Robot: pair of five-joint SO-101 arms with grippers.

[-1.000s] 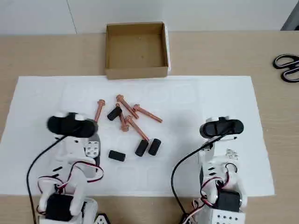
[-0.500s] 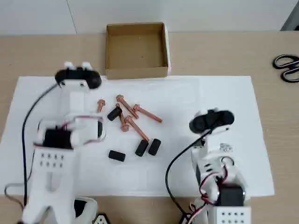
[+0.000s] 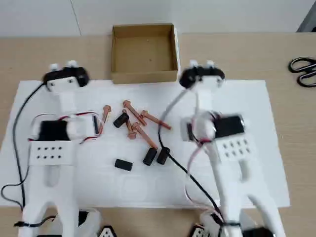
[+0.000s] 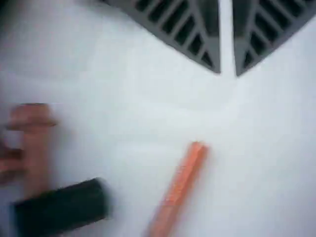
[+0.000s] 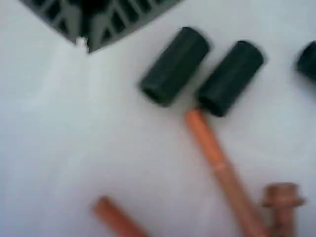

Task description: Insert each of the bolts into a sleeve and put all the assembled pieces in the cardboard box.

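Several copper bolts (image 3: pixel 133 112) lie scattered on the white sheet (image 3: pixel 237 98), with black sleeves (image 3: pixel 149 156) among and below them. The cardboard box (image 3: pixel 144 52) stands at the back with nothing in it. My left arm (image 3: pixel 54 133) stretches over the sheet's left side. Its gripper (image 4: pixel 228 71) hangs shut above bare paper near a bolt (image 4: pixel 180 187) and a sleeve (image 4: pixel 59 212). My right arm (image 3: pixel 217 128) stretches over the middle right. Its gripper (image 5: pixel 84 42) is shut above the paper beside two sleeves (image 5: pixel 175 64), one of which touches a bolt's tip (image 5: pixel 222 168).
Scissors (image 3: pixel 303 69) lie at the far right edge of the wooden table. A lone sleeve (image 3: pixel 123 164) rests nearer the front. A cable from the right arm runs across the sheet close to the paired sleeves.
Both arms have unfolded from beside their bases and stretched out over the sheet, the left one first, then the right. The bolts, sleeves and box have not moved.
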